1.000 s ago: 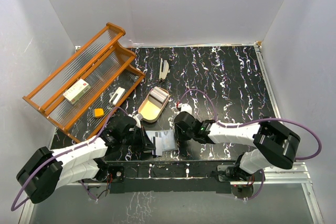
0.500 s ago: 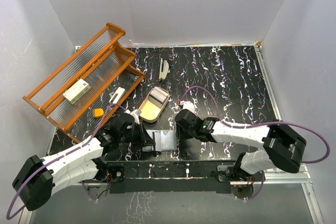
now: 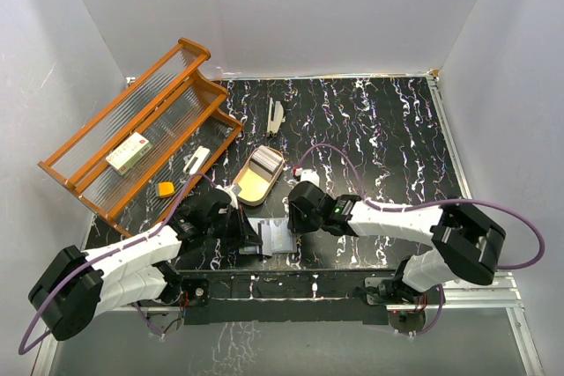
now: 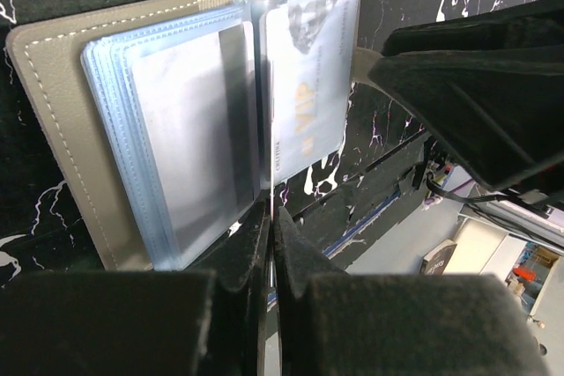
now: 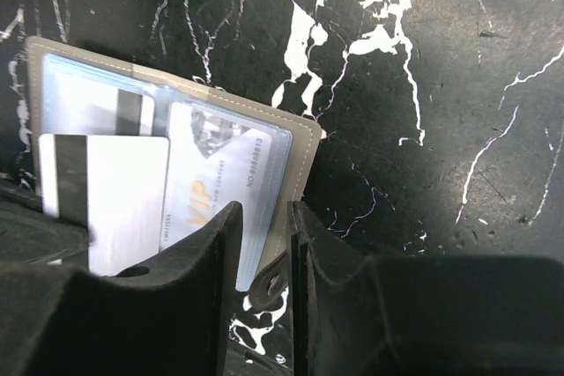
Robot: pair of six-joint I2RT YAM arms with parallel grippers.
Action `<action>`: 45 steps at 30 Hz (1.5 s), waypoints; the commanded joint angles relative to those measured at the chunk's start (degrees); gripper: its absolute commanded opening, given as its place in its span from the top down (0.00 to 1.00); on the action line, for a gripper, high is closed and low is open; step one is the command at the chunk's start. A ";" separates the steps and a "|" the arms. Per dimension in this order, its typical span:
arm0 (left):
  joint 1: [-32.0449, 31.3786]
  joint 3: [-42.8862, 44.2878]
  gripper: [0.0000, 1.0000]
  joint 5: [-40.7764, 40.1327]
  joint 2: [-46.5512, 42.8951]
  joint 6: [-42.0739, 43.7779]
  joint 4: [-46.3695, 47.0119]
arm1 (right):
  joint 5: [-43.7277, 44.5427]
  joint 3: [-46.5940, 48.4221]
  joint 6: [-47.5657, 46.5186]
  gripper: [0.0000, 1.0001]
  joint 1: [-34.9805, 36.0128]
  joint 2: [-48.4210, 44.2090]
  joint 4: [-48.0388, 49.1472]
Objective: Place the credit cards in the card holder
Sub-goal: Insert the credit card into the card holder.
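Right wrist view shows the insertion step: left jaws shut on a whitish striped plastic credit card over the open grey-brown folding card holder beneath slightly parted right jaws; next likely needs sleeve-mouth alignment.

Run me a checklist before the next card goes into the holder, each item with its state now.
1. Grey-brown folding card holder lies open, sleeves up: ok.
2. Left end effector is closed at the striped edge of the white plastic card, apparently gripping it: ok.
3. White card started into a sleeve rather than lying on top: cannot tell.
4. Right end effector straddles the holder's snap tab, its fingers apart. Whether it pins the holder: cannot tell.
5. Right-hand sleeve free: not ok, a VIP-printed card fills it.
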 commanded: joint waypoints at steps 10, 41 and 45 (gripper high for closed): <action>0.96 -1.08 1.00 0.66 1.79 1.33 2.25 | 0.67 1.72 -1.51 0.81 0.31 5.62 3.37; 1.23 0.77 1.00 -7.49 6.86 2.38 0.65 | 0.92 0.37 -1.00 0.82 0.61 5.61 3.85; 1.21 0.66 1.00 -8.03 7.02 2.46 1.09 | 0.80 -0.24 -0.28 0.82 0.60 5.51 4.31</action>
